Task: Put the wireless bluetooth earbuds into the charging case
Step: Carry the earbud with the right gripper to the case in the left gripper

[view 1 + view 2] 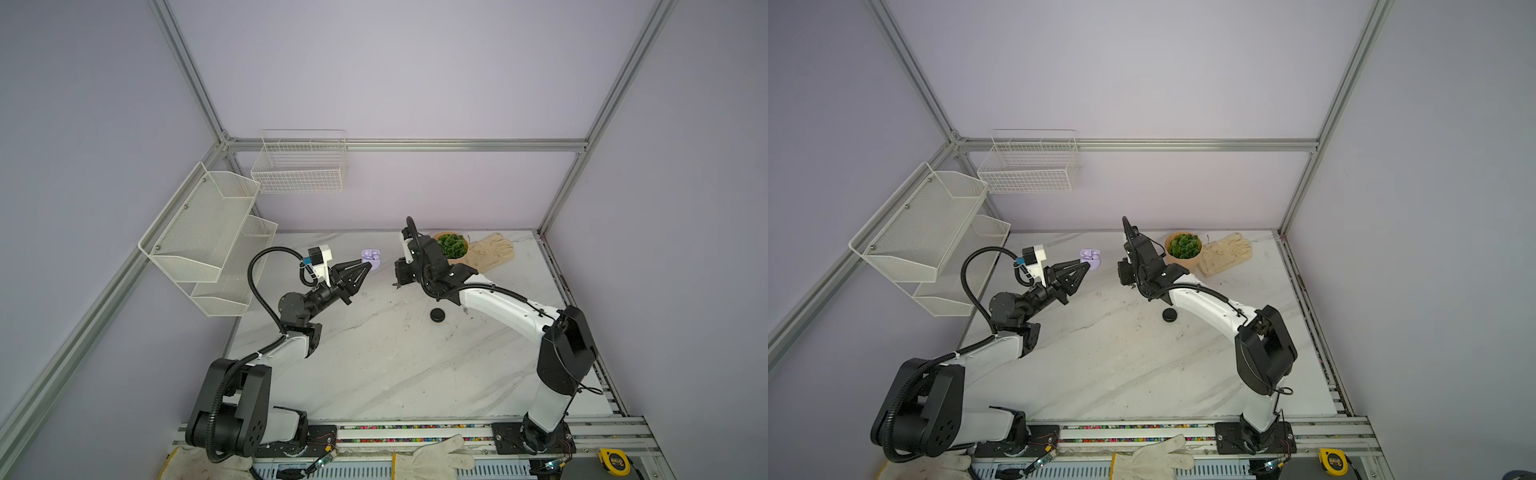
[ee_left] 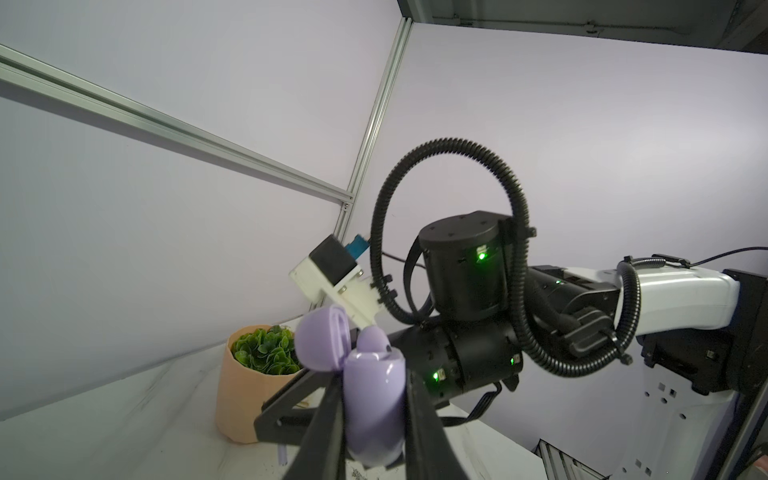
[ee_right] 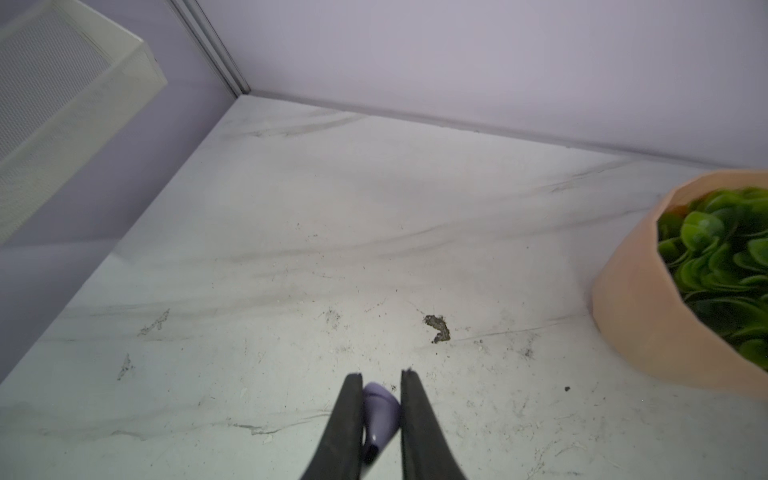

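My left gripper [image 2: 374, 399] is shut on the body of a pale lilac charging case [image 2: 376, 407], held above the table at the back left [image 1: 371, 257] [image 1: 1090, 258]. Its lid [image 2: 318, 338] stands open, and one lilac earbud [image 2: 372, 338] sits in the case. To its right, my right gripper [image 3: 381, 380] points down at the table, shut on a second lilac earbud [image 3: 380, 409] that is pinched between the fingers with its dark end toward the camera. In both top views the right gripper [image 1: 398, 282] [image 1: 1125, 276] is mostly hidden by its own arm. No black earbuds are in view.
A closed black round case [image 1: 437, 315] [image 1: 1169, 315] lies mid-table. A peach pot with a green plant [image 1: 451, 245] [image 3: 665, 291] and a pale glove [image 1: 490, 249] stand at the back right. A brownish debris bit [image 3: 438, 328] lies ahead of the right gripper. Mesh shelves [image 1: 208, 232] hang at the left.
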`<state>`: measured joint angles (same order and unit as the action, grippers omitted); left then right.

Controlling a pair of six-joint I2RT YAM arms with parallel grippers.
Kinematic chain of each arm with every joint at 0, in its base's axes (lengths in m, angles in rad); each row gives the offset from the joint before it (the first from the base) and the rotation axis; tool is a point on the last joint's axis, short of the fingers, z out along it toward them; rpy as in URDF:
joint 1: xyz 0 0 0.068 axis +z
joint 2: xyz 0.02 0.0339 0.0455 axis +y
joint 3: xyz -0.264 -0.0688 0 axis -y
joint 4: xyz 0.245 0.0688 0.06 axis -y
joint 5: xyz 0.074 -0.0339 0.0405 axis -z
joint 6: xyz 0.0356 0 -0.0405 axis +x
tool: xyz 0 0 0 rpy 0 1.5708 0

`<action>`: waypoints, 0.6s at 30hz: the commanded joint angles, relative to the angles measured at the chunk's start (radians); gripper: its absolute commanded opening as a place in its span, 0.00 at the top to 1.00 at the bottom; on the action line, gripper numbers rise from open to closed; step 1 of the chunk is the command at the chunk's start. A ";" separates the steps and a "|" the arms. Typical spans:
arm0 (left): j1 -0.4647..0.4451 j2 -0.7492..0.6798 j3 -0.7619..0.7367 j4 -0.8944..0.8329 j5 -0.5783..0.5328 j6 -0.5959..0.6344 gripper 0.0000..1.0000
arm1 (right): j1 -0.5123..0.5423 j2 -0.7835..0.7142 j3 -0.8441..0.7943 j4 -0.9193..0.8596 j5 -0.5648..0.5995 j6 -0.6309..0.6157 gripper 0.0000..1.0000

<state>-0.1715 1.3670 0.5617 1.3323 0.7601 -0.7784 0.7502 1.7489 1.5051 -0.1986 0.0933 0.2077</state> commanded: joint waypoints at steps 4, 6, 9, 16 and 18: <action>-0.005 0.034 0.070 0.142 0.042 -0.047 1.00 | -0.011 -0.139 0.059 -0.020 0.001 -0.080 0.85; -0.006 0.037 0.086 0.155 0.050 -0.057 1.00 | -0.011 -0.168 0.084 -0.021 -0.024 -0.098 0.85; -0.011 0.082 0.111 0.170 0.061 -0.073 1.00 | -0.007 -0.211 0.105 0.005 -0.075 -0.138 0.85; -0.039 0.109 0.159 0.170 0.096 -0.082 1.00 | 0.068 -0.238 0.126 0.070 -0.120 -0.213 0.85; -0.043 0.106 0.164 0.170 0.101 -0.079 1.00 | 0.083 -0.238 0.131 0.078 -0.139 -0.222 0.85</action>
<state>-0.2062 1.4807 0.6399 1.4242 0.8364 -0.8532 0.8150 1.5131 1.6131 -0.1528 -0.0025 0.0326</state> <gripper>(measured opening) 0.192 0.153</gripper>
